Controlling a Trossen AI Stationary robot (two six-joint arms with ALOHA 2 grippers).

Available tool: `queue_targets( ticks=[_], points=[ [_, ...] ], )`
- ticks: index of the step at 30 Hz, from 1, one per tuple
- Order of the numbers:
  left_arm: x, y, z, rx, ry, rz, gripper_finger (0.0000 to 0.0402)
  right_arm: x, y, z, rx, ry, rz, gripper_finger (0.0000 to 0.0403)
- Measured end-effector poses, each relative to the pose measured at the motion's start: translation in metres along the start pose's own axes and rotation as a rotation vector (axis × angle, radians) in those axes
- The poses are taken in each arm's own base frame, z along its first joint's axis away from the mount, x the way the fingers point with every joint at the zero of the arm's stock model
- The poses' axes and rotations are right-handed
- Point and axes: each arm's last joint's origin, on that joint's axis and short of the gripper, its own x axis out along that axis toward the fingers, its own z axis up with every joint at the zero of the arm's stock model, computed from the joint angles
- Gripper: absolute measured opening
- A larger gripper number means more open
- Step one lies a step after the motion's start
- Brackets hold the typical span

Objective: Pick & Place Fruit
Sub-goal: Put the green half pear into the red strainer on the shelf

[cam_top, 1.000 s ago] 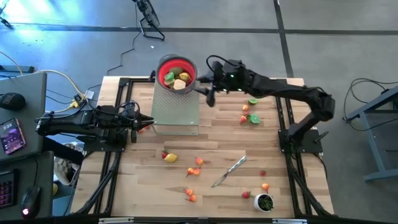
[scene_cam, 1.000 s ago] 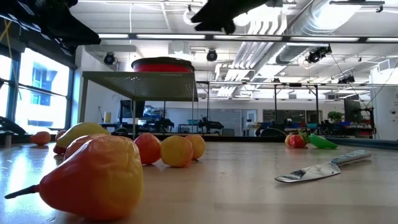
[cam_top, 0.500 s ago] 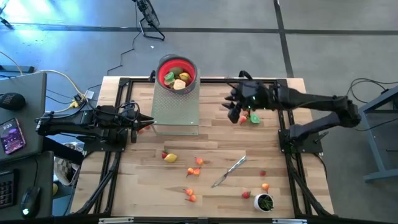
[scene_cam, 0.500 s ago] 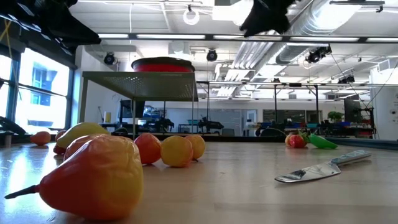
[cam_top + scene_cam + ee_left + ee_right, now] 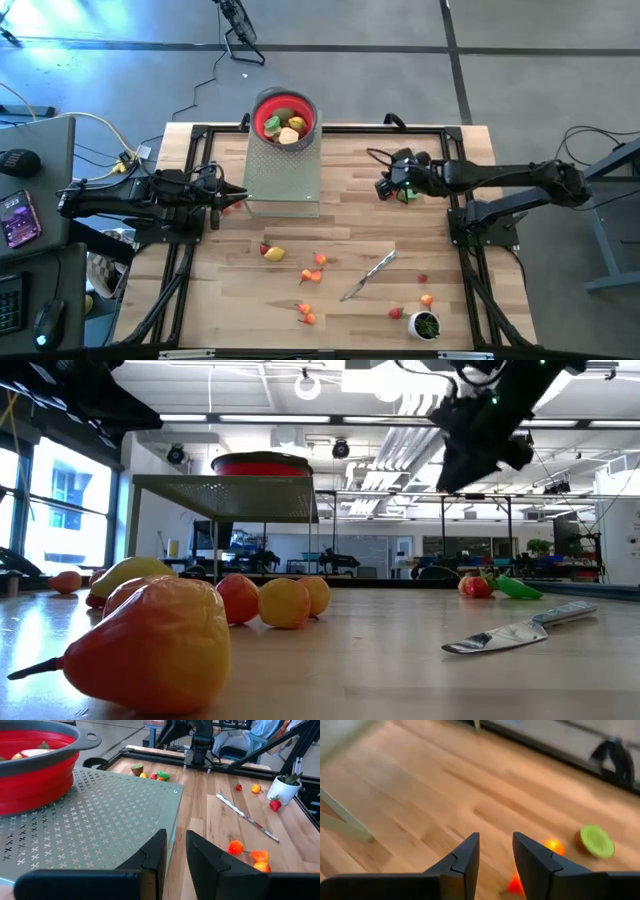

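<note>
Here, the right gripper [image 5: 384, 187] hangs right of frame centre in the high view, above a cluster of fruit [image 5: 404, 190]; its fingers [image 5: 462, 857] stand a narrow gap apart and hold nothing. The left gripper [image 5: 228, 197] waits at centre left beside the perforated metal stand [image 5: 283, 175], fingers slightly parted, empty. A red bowl [image 5: 285, 116] on the stand holds several fruit; more lie scattered below centre near the knife [image 5: 367, 275].

Knife [image 5: 367, 276] flat on table [image 5: 440, 230], potted plant [image 5: 426, 325] near corner
</note>
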Motion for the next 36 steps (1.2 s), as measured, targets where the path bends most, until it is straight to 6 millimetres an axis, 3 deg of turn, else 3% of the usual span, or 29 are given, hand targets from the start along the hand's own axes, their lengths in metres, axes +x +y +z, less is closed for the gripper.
queue_targets(
  ticks=[9, 16, 24, 30, 36],
  points=[
    [0.000, 0.000, 0.000, 0.000, 0.001, 0.000, 0.0067, 0.000, -0.020, -0.021, 0.068, 0.178, -0.190, 0.0109],
    [0.000, 0.000, 0.000, 0.004, 0.001, 0.000, 0.0067, 0.009, -0.043, -0.013, 0.132, 0.356, -0.186, 0.0108],
    [0.000, 0.000, 0.000, 0.004, 0.001, 0.001, 0.0067, 0.024, -0.065, -0.003, -0.070, 0.515, -0.037, 0.0107],
    [0.000, 0.000, 0.000, 0.004, 0.001, 0.000, 0.0067, 0.042, -0.072, -0.004, -0.183, 0.592, -0.051, 0.0109],
    [0.000, 0.000, 0.000, 0.003, -0.001, 0.006, 0.0067, 0.061, -0.071, -0.011, -0.261, 0.685, -0.067, 0.0165]
  ],
)
